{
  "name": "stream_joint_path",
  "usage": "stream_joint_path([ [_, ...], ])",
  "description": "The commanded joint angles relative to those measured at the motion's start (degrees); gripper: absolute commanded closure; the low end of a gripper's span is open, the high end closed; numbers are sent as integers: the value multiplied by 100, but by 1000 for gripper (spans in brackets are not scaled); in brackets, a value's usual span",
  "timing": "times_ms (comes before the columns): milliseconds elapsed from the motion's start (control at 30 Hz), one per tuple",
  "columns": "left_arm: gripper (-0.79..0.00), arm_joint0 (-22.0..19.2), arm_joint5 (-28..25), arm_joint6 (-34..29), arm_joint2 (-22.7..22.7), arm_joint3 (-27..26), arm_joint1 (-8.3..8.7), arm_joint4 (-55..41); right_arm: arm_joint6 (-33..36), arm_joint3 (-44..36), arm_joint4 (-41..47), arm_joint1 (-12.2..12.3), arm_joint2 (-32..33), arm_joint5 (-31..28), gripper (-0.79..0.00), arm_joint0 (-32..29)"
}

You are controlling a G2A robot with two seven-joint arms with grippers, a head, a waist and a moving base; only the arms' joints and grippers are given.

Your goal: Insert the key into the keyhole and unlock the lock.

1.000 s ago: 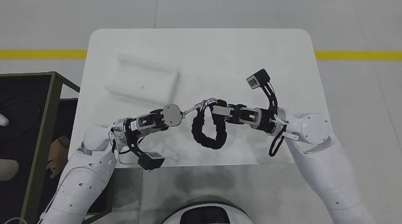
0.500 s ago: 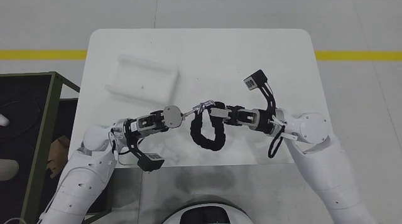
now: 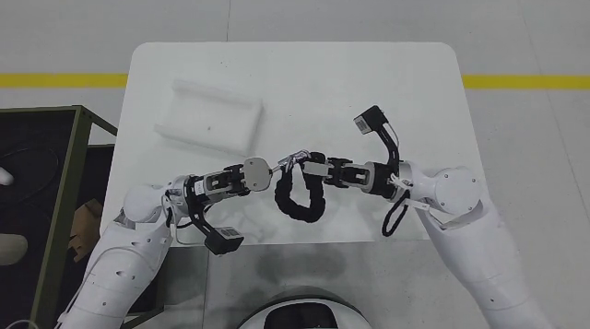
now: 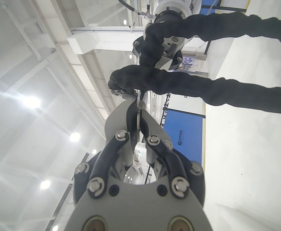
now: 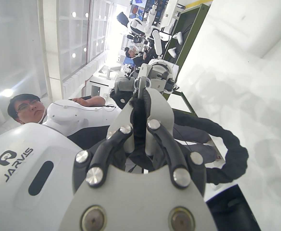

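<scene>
above table (image 3: 369, 80) front: key (image 4: 138, 123) pinched edge-on by left gripper (image 4: 136, 111), tip at lock (image 4: 227, 92) end | lock clenched by right gripper (image 5: 141, 99) | risk: blade bent or jammed if pushed off-axis; lock twisted by its hanging loop

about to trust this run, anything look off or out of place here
Nothing stands out. The left gripper is shut on the key, the right gripper on the black cable lock, key tip at the lock's end; the white tray lies flat on the table.
</scene>
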Motion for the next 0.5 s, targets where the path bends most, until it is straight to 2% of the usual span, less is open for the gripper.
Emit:
stream_joint_path([
  [0,0,4,0,-21,1,-5,3,-1,-2,-26,-10,5,-8,11,0,-12],
  [67,0,6,-25,-9,12,-9,6,-4,-4,-37,-14,10,-12,16,0,-18],
  [100,-151,5,-42,20,16,-9,9,-7,-3,-39,-2,12,-10,10,0,-21],
  [133,-551,3,-50,42,16,-10,12,-13,-1,-38,2,15,-9,6,0,-23],
  [167,-785,3,-63,53,17,-7,15,-15,-2,-35,2,17,-13,1,0,-25],
  [300,-785,22,-49,71,1,-17,23,-106,-122,-17,54,17,-8,-79,0,-42],
  [467,-785,88,-282,-20,-113,168,23,-775,-344,65,235,25,146,-238,0,-79],
])
